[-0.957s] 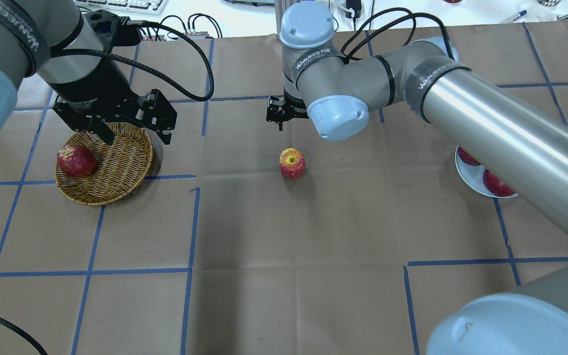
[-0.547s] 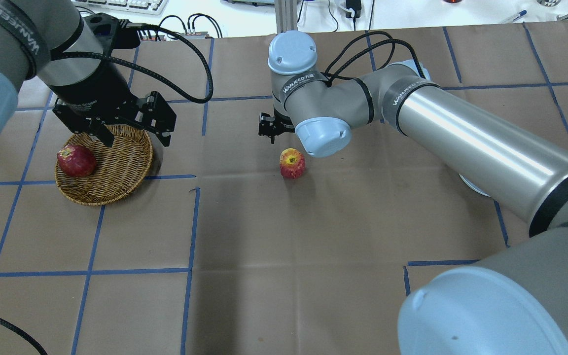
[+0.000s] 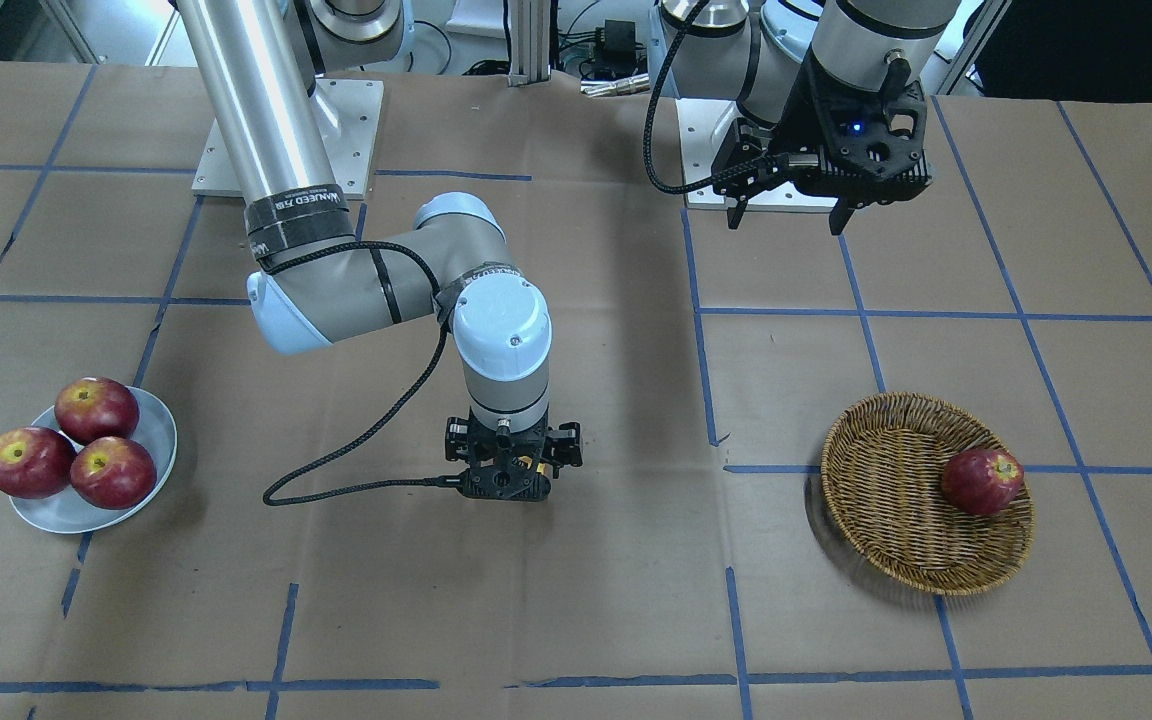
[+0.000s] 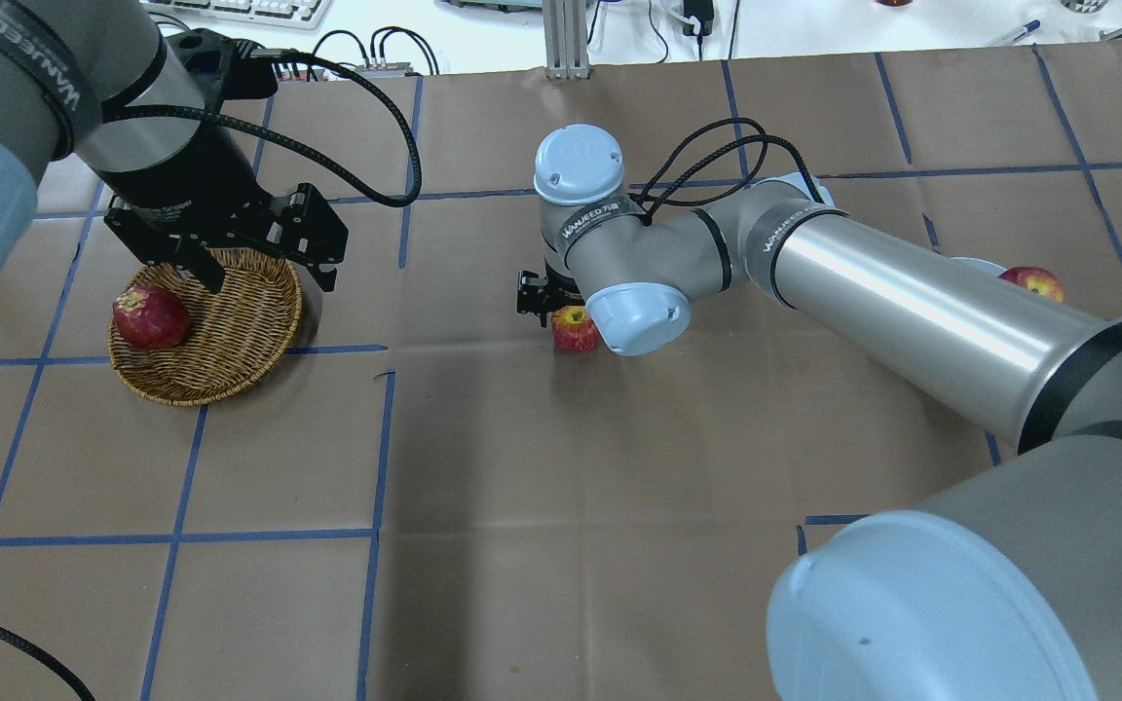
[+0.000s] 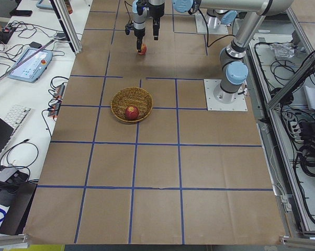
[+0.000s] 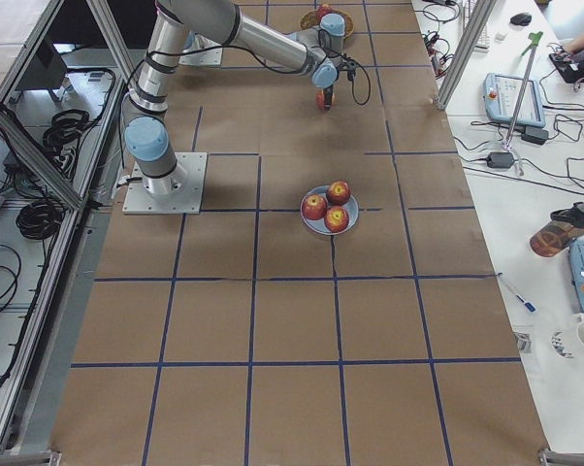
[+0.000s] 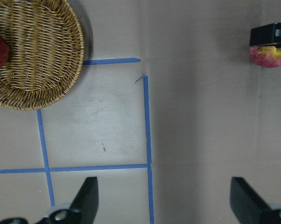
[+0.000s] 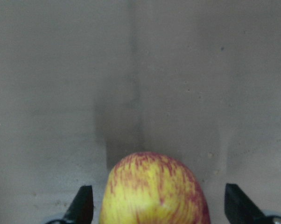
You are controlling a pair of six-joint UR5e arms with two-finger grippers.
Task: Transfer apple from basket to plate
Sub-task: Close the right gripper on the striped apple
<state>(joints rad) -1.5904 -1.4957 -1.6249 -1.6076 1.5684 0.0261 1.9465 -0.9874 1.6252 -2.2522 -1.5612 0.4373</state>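
Note:
The yellow-streaked apple point(image 4: 576, 331) sits on the brown table paper at mid-table, outside the basket. My right gripper point(image 4: 543, 296) is low over it and open. In the right wrist view the apple point(image 8: 154, 191) lies between the two spread fingertips point(image 8: 82, 205) without touching them. In the front view the gripper point(image 3: 511, 478) hides the apple. My left gripper point(image 4: 264, 265) is open and empty above the bare table beside the wicker basket point(image 4: 230, 341). The blue-grey plate point(image 3: 158, 432) stands at the table's right end.
One dark red apple point(image 4: 150, 316) lies in the basket. Three dark red apples point(image 3: 96, 408) fill the plate. My right arm point(image 4: 892, 302) hides most of the plate in the overhead view. Blue tape lines cross the paper.
My right arm has swung toward me and lowered, bringing its open gripper down around the streaked apple. The left arm, basket and apples have not moved.

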